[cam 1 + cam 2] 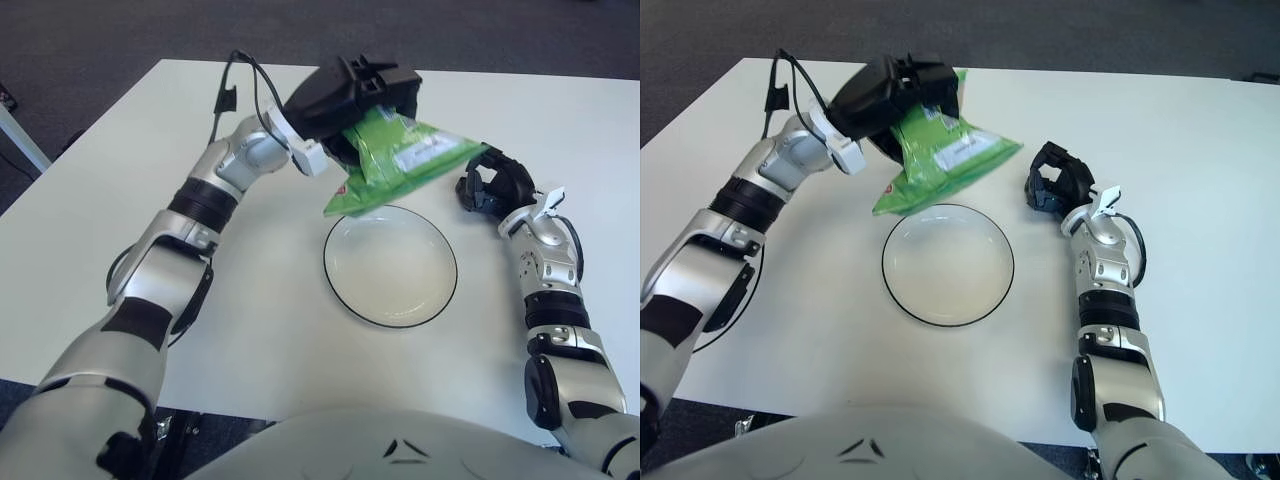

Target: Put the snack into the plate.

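My left hand (355, 95) is shut on a green snack bag (405, 165) and holds it in the air over the far edge of the plate. The bag hangs tilted, its lower corner pointing down toward the rim. The white plate (345, 288) with a dark rim sits empty on the table in front of me. In the right eye view the snack bag (940, 160) overlaps the far rim of the plate (902, 295). My right hand (492, 186) shows just right of the bag, fingers curled, holding nothing.
A white table (250, 330) carries the plate. A black cable (230, 85) loops off my left forearm. The table's left edge runs near a pale bar (20, 140) at the far left.
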Tool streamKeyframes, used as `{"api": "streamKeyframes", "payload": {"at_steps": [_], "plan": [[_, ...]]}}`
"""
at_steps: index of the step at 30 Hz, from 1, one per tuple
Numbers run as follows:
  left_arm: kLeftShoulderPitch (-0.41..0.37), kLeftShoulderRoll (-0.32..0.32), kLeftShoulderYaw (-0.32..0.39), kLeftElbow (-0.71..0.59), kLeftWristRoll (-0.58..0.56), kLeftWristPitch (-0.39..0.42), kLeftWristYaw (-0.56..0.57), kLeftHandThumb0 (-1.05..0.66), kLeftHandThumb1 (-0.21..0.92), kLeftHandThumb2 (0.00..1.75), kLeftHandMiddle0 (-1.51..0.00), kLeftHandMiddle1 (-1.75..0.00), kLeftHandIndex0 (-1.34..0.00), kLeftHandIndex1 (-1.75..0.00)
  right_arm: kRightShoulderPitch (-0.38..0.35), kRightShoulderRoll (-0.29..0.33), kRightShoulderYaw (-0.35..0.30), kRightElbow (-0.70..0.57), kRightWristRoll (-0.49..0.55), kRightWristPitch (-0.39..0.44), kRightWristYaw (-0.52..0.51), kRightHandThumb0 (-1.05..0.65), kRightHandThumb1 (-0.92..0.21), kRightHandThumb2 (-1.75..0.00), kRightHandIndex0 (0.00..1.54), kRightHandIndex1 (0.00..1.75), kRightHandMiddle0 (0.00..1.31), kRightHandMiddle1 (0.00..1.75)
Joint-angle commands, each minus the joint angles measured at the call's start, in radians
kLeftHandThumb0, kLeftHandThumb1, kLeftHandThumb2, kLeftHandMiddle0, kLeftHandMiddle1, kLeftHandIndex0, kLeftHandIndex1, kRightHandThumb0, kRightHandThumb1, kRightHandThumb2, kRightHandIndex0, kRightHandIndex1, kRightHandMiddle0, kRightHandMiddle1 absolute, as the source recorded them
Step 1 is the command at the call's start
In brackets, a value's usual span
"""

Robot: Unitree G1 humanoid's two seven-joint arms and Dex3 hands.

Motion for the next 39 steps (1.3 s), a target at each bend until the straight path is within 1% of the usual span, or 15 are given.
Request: {"api": "streamKeyframes", "payload": {"at_steps": [1, 6, 12, 17, 20, 26, 32, 36, 39], "plan": [[0.025, -0.004, 0.006, -0.028, -0.029, -0.001, -0.054, 0.00, -0.06, 1.72, -0.91, -1.68, -0.66, -1.75, 0.054, 0.009, 0.018, 0.047, -0.020, 0.049, 0.007, -0.48, -0.31, -1.32, 1.31, 1.75, 0.62, 1.75], [0.033, -0.007, -0.001, -0.048, -0.052, -0.010, -0.131, 0.00, -0.06, 1.72, -0.91, -1.69, -0.66, -1.75, 0.055, 0.010, 0.019, 0.041, -0.020, 0.053, 0.002, -0.48, -0.31, -1.33, 1.30, 1.75, 0.62, 1.75], [0.039, -0.013, -0.021, -0.075, -0.073, 0.001, -0.229, 0.00, -0.06, 1.73, -0.91, -1.70, -0.67, -1.75, 0.066, 0.021, 0.014, -0.001, -0.011, 0.079, -0.017, -0.48, -0.32, -1.32, 1.26, 1.75, 0.62, 1.75], [0.037, -0.023, -0.040, -0.054, -0.102, -0.017, -0.300, 0.00, -0.07, 1.74, -0.91, -1.70, -0.67, -1.75, 0.068, 0.025, 0.015, -0.021, -0.008, 0.093, -0.021, -0.48, -0.32, -1.31, 1.23, 1.75, 0.61, 1.75], [0.030, -0.034, -0.058, -0.024, -0.090, -0.037, -0.327, 0.00, -0.07, 1.74, -0.92, -1.69, -0.67, -1.75, 0.049, 0.023, 0.014, 0.007, -0.007, 0.086, -0.009, -0.48, -0.33, -1.30, 1.23, 1.75, 0.61, 1.75], [0.027, -0.049, -0.069, -0.003, -0.068, -0.062, -0.352, 0.00, -0.06, 1.73, -0.92, -1.67, -0.67, -1.75, 0.038, 0.022, 0.009, 0.031, -0.005, 0.073, 0.004, -0.48, -0.33, -1.30, 1.22, 1.75, 0.61, 1.75], [0.027, -0.061, -0.072, 0.013, -0.022, -0.087, -0.342, 0.00, -0.04, 1.70, -0.91, -1.67, -0.65, -1.75, 0.032, 0.021, 0.004, 0.038, 0.006, 0.080, 0.025, -0.48, -0.33, -1.30, 1.21, 1.75, 0.60, 1.75], [0.052, -0.069, -0.072, 0.010, 0.006, -0.093, -0.328, 0.00, -0.03, 1.68, -0.90, -1.66, -0.64, -1.75, 0.030, 0.016, 0.005, 0.048, 0.008, 0.077, 0.040, -0.48, -0.34, -1.29, 1.21, 1.75, 0.60, 1.75], [0.075, -0.086, -0.087, 0.045, 0.058, -0.098, -0.294, 0.00, -0.02, 1.67, -0.90, -1.65, -0.63, -1.75, 0.024, 0.008, 0.006, 0.065, 0.002, 0.072, 0.047, -0.48, -0.34, -1.29, 1.20, 1.75, 0.60, 1.75]]}}
